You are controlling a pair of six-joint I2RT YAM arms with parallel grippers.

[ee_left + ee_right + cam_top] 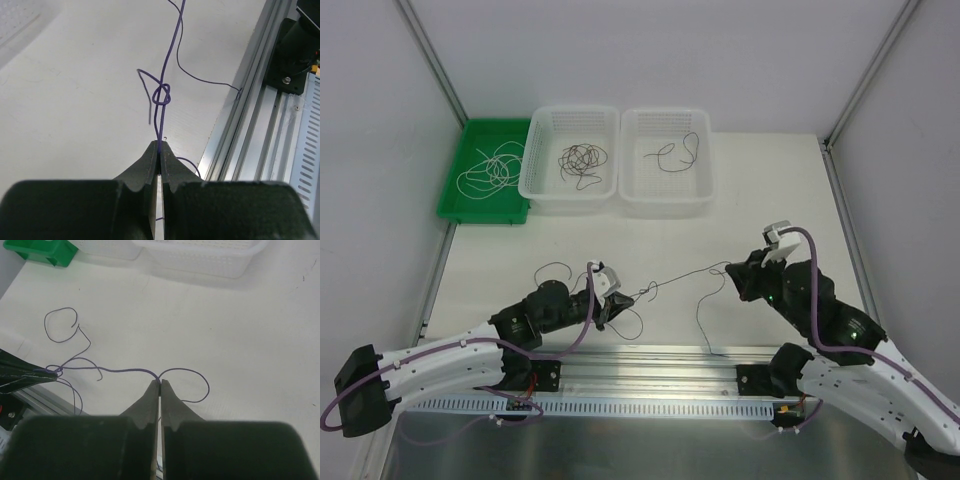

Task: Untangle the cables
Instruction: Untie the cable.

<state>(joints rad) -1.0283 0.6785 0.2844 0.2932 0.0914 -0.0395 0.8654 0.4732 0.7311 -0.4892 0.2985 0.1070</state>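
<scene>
Farthest left, a green tray at the table's far left corner holds a whitish cable. Beside it along the far edge, one white basket keeps a dark tangle and the next basket a single dark cable, probably sorted there. Toward the near edge, the left fingers are pinched tight on a thin purple cable just short of a small knot. The right fingers pinch the same cable farther along, so the span between is taut, likely to work the knot open. Loose loops lie partly hidden around the left arm, and I cannot tell whether the knot ties one strand or two.
</scene>
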